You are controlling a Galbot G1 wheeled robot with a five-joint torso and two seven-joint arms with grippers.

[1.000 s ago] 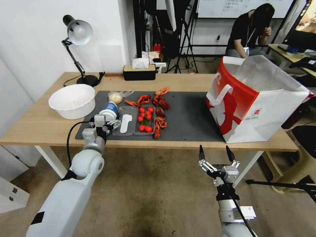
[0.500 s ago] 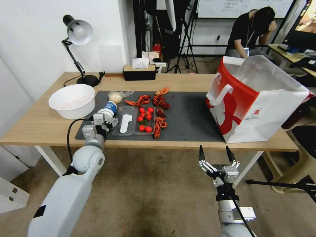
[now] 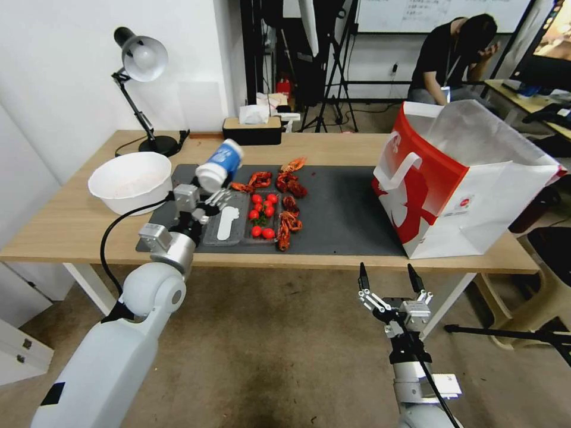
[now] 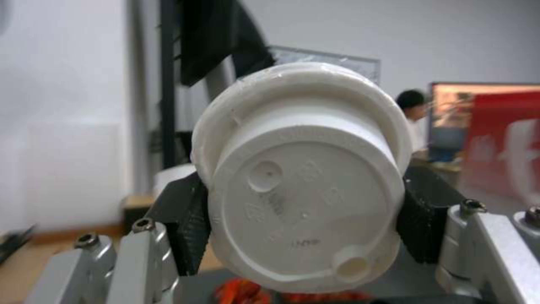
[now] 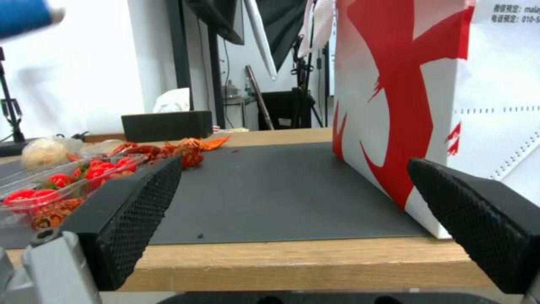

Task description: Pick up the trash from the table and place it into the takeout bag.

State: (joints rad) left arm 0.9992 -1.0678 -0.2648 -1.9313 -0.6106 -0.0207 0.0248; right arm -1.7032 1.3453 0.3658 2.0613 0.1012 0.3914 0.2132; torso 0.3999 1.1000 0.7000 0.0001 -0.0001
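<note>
Long wooden table [image 3: 71, 229] with its grey mat [image 3: 345, 214], white and red takeout bag [image 3: 470, 178] standing on my right end, my left gripper [image 3: 208, 199] clamped on the tilted blue cup [image 3: 220, 165] lifted above the mat, my right gripper [image 3: 389, 276] spread wide in front of the table's front edge.

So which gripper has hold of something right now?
The left gripper: it is shut on the white-lidded blue paper cup, held tilted above the dark mat. The right gripper is open in front of the table edge, holding nothing.

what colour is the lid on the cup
White, on a blue cup; the lid shows best in the left wrist view.
</note>
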